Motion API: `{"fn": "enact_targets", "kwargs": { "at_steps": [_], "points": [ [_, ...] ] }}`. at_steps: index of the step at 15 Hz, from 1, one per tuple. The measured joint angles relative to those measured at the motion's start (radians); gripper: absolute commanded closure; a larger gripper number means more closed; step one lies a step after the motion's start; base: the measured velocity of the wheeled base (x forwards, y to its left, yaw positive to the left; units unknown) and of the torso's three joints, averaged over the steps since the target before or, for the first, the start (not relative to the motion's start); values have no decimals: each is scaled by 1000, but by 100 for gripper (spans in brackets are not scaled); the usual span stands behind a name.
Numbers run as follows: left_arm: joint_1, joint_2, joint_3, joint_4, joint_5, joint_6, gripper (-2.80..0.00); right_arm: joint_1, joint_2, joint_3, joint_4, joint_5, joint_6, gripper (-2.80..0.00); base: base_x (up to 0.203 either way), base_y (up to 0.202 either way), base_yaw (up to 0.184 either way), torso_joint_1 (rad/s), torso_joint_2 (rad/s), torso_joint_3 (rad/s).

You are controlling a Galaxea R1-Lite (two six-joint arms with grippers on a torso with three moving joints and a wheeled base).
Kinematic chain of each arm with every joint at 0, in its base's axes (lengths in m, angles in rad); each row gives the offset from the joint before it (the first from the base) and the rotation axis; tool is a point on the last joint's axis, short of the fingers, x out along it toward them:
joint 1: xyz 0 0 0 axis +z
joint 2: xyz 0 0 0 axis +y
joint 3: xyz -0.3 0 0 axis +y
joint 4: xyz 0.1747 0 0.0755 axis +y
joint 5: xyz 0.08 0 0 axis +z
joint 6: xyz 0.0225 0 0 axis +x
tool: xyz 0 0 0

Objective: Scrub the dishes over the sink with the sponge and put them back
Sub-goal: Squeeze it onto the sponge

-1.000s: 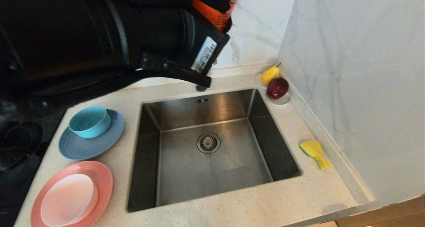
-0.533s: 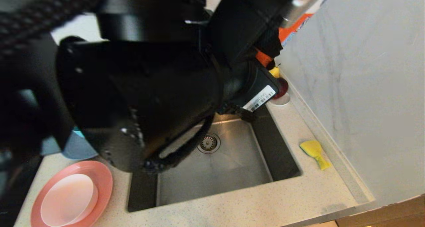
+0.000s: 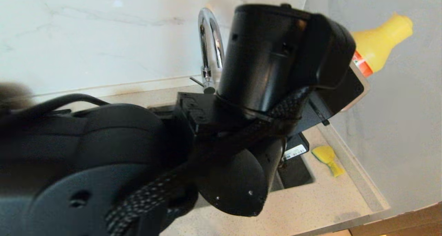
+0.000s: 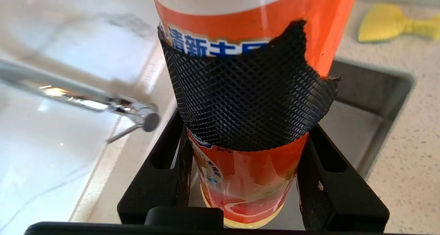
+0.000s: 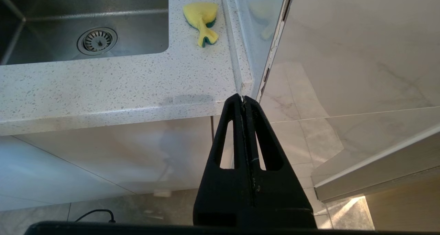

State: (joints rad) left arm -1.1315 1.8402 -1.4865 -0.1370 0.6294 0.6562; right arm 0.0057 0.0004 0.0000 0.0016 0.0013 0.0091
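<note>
Left arm (image 3: 145,160) raised across the head view, filling most of it and hiding the dishes. Left gripper (image 4: 240,131) clamped about halfway on an orange-labelled bottle (image 4: 254,39), held between the two black fingers (image 4: 161,180), with a black mesh pad (image 4: 247,107) wrapped round the bottle's middle. Bottle's yellow top (image 3: 383,42) protruding past the wrist at upper right in the head view, against the grey side wall (image 3: 397,125). Bottle held above the far part of the sink (image 4: 371,100), near the chrome gooseneck tap (image 3: 209,42), the tap standing behind the basin against the marble backsplash (image 3: 86,39). Sponge (image 3: 328,158) lying flat on the speckled countertop (image 3: 310,201) to the right of the sink, just beside the raised edge at the wall, yellow side up, tail pointing toward the counter's near edge; green underside just visible in the right wrist view (image 5: 202,21). Right gripper (image 5: 244,100) parked in front of the counter's right corner, above the countertop edge, jaws pressed together and holding nothing. Round drain strainer (image 5: 97,40) visible in the basin floor (image 5: 137,39), basin without contents where seen.
</note>
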Motion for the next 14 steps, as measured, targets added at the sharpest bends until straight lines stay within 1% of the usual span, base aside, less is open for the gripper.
{"fn": "enact_targets", "kwargs": {
  "at_steps": [4,6,8,9,10,14],
  "points": [
    [-1,54,88,-25,15,7,0,0,0,0,0,0,0,0,0,0,0,0,0,0],
    [0,78,107,-50,20,16,0,0,0,0,0,0,0,0,0,0,0,0,0,0],
    [0,98,126,-49,25,25,0,0,0,0,0,0,0,0,0,0,0,0,0,0],
    [0,110,138,-48,41,31,0,0,0,0,0,0,0,0,0,0,0,0,0,0],
    [0,124,143,-49,64,37,0,0,0,0,0,0,0,0,0,0,0,0,0,0],
    [4,189,121,-50,91,43,0,0,0,0,0,0,0,0,0,0,0,0,0,0]
  ]
}}
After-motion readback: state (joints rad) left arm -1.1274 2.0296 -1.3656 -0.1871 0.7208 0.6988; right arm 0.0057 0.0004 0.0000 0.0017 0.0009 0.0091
